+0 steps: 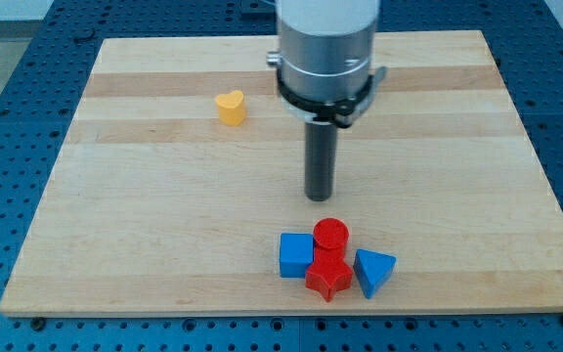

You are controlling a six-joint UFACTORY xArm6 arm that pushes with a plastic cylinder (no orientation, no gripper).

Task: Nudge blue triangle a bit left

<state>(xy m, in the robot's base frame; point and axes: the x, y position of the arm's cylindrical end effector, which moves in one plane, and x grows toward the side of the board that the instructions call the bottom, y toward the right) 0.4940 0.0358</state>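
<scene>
Near the view's bottom edge of the wooden counter [164,196], the blue triangle [374,271] lies at the right end of a tight cluster, just beside a red star-shaped block [327,278], with a red cylinder [330,234] above and a blue cube [296,255] to the left. My tip [319,198], a bare rod end effector with nothing to open and holding nothing, stands just behind the red cylinder, clear of the cluster. A yellow heart-shaped block [230,107] sits well apart toward the view's top left.
</scene>
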